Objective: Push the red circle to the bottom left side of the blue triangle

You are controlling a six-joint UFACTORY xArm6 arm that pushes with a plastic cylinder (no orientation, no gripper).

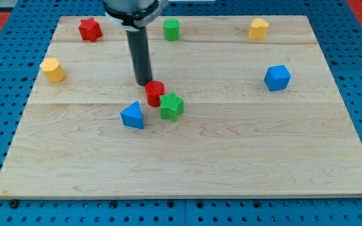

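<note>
While my tip (143, 83) rests against the red circle (154, 93) near the board's (244, 163) middle, a green star (171, 105) touches that circle toward the view's bottom right; the blue triangle (132, 115) sits just bottom-left. No fingers exist.

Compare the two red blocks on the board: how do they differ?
The red circle is a round cylinder; the red star has points. The circle sits mid-board, touching the green star, with my tip at its upper left; the red star stands alone near the view's top left. Both are red and upright.
</note>
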